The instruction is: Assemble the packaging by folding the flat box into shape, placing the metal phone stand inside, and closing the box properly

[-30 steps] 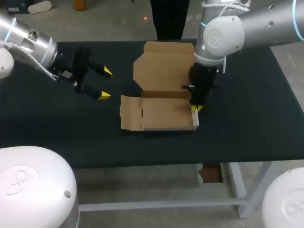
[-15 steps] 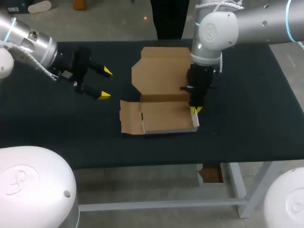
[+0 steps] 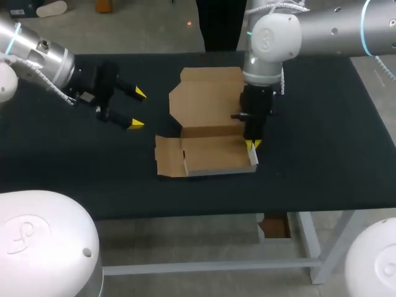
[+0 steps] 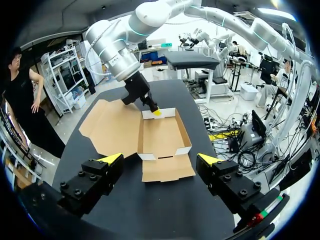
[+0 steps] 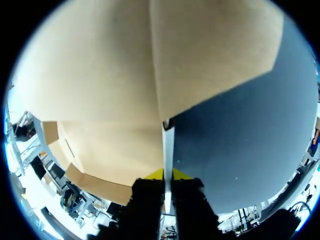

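Observation:
A brown cardboard box lies partly folded on the black table, its lid flat toward the far edge and its shallow tray toward the front. One flap is spread to the tray's left. My right gripper points straight down at the tray's right end, shut on the thin upright side wall, which runs between its yellow tips. My left gripper hovers open to the left of the box with nothing in it. In the left wrist view the box lies ahead of the open gripper.
The tray's front wall lies a short way from the table's front edge. Bare black tabletop stretches to the right of the box and between the left gripper and the box.
The right arm has shifted left and toward the front, keeping its grip on the side wall. The whole box has slid a little toward the front edge. The left arm has not moved.

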Motion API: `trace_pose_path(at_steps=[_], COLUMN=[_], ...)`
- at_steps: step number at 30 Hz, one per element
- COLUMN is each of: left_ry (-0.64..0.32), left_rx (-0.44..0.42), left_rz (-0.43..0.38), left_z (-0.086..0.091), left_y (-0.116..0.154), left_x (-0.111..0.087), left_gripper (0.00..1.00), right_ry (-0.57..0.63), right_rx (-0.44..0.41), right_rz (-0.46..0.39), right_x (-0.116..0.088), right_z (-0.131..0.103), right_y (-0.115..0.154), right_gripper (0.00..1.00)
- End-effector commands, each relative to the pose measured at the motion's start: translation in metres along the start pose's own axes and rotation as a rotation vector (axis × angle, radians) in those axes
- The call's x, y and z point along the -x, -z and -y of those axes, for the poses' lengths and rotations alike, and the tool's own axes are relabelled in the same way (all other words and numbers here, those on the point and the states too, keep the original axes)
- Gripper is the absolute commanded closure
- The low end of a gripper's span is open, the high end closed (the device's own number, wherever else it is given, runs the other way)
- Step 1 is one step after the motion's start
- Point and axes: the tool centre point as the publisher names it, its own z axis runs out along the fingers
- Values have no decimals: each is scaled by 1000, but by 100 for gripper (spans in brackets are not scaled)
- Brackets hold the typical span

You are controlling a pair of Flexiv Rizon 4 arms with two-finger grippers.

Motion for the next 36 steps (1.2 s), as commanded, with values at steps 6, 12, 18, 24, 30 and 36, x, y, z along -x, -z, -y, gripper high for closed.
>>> trace_pose_path(at_steps=[6, 12, 18, 24, 30, 36], left_ry=[1, 1, 1, 1, 1, 1], left_rx=[3, 3, 3, 3, 3, 3], left_rz=[-5, -5, -5, -5, -5, -5], left_z=[0, 0, 0, 0, 0, 0], left_y=[1, 1, 1, 1, 1, 1], left_x=[1, 1, 1, 1, 1, 1], left_gripper=[0, 0, 0, 0, 0, 0], right_ry=[-8, -18, -23, -27, -26, -24], right_rx=[-19, -14, 11, 63, 98, 131], right_rz=[15, 24, 27, 29, 30, 25], right_x=[-2, -2, -3, -4, -5, -6], right_z=[-6, -6, -7, -8, -10, -12], right_y=[-4, -5, -7, -8, -8, -9], right_gripper=[100, 100, 100, 98, 96, 95])
